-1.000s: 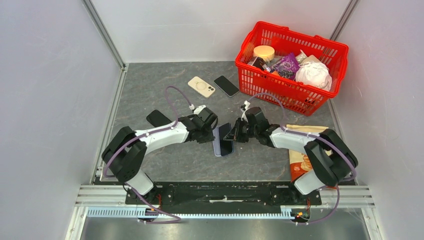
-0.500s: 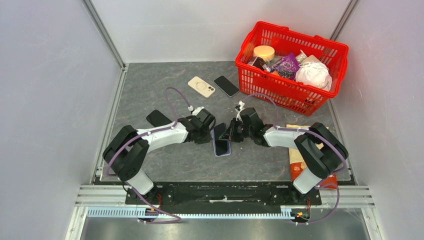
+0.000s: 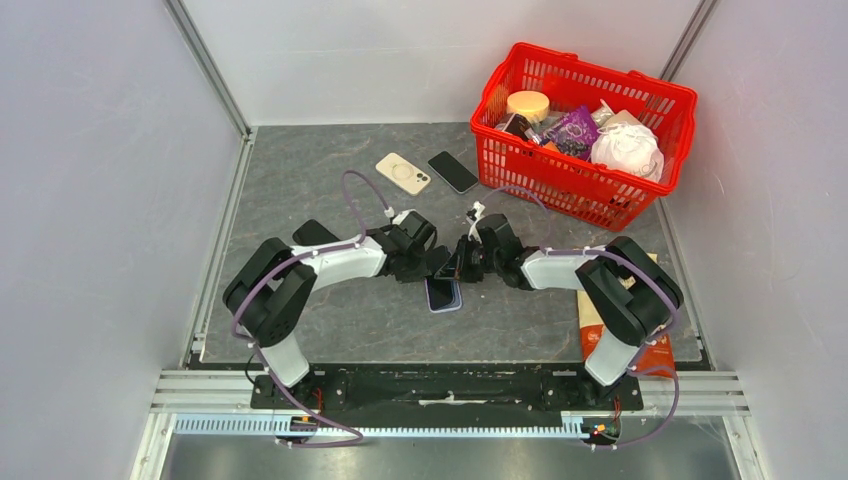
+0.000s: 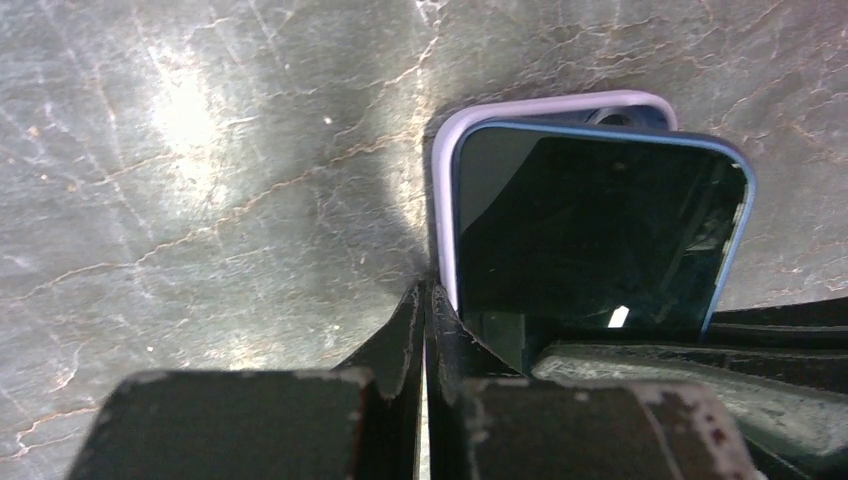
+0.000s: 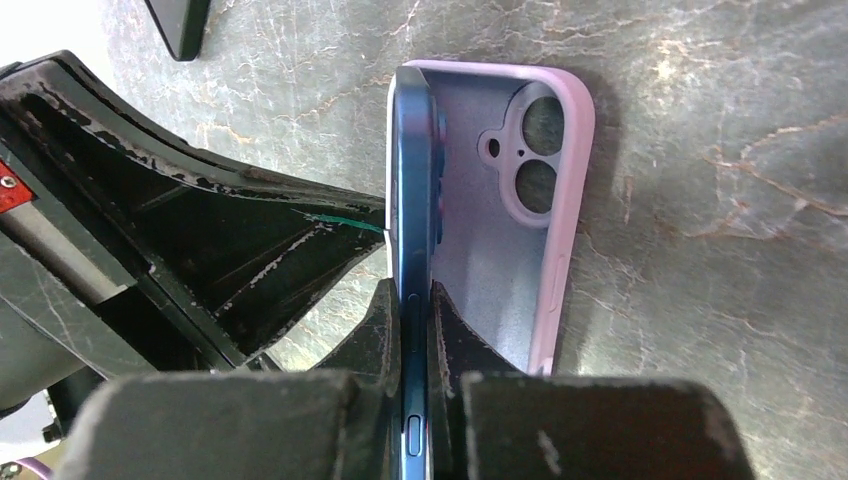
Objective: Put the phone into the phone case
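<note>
A lilac phone case [image 5: 500, 250] lies open side up on the grey table, camera cut-outs at its far end. My right gripper [image 5: 415, 295] is shut on the side edge of a blue phone [image 5: 412, 180]. It holds the phone tilted on its long edge along the case's left wall. In the left wrist view the phone's dark screen [image 4: 600, 230] sits over the case [image 4: 441, 200]. My left gripper [image 4: 425, 300] is shut, its tips against the case's left edge with nothing visible between them. In the top view both grippers, left [image 3: 432, 264] and right [image 3: 460, 266], meet above the case [image 3: 443, 295].
A red basket [image 3: 520, 165] full of goods stands at the back right. A beige phone case [image 3: 403, 172] and a black phone [image 3: 453, 171] lie behind the arms. A black flat object [image 3: 312, 234] lies on the left. A snack bag [image 3: 600, 322] lies by the right arm.
Both grippers have drawn closer together over the case. My right gripper has moved left with the phone, and the left elbow has swung inward.
</note>
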### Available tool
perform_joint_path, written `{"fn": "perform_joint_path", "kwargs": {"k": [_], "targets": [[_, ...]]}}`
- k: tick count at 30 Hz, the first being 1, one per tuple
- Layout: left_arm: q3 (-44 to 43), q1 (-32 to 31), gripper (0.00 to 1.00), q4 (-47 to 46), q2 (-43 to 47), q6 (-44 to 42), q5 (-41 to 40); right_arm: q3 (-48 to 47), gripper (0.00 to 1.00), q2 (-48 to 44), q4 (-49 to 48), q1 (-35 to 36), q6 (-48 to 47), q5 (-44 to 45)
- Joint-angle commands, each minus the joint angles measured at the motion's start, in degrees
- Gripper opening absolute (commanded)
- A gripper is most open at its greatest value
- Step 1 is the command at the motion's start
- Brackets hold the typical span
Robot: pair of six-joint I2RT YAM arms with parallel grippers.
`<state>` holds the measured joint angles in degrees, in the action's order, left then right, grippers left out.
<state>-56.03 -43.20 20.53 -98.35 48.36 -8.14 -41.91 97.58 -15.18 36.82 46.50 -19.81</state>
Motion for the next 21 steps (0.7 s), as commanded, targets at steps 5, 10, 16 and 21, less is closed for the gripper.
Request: {"fn": "perform_joint_path", "kwargs": {"k": [5,10,16,21], "targets": [[-3.9,0.5,0.02,-1.2,-2.7,-2.5,0.7,-3.1,0.00,3.8,3.2,0.4,-2.3,1.3],[-4.2,0.5,0.02,-1.2,-2.4,-2.7,1.0,-5.4,0.21,1.4,11.0,0.4,-3.5,4.2],[-4.0,0.6,0.02,-1.1,-1.9,-3.0,1.0,-9.0,0.43,-2.3,17.6,0.4,-4.8,4.7],[-3.0,0.7,0.02,-1.6,-1.6,-3.2,1.3,-11.5,0.53,-4.3,22.6,0.4,-5.5,5.7]]}}
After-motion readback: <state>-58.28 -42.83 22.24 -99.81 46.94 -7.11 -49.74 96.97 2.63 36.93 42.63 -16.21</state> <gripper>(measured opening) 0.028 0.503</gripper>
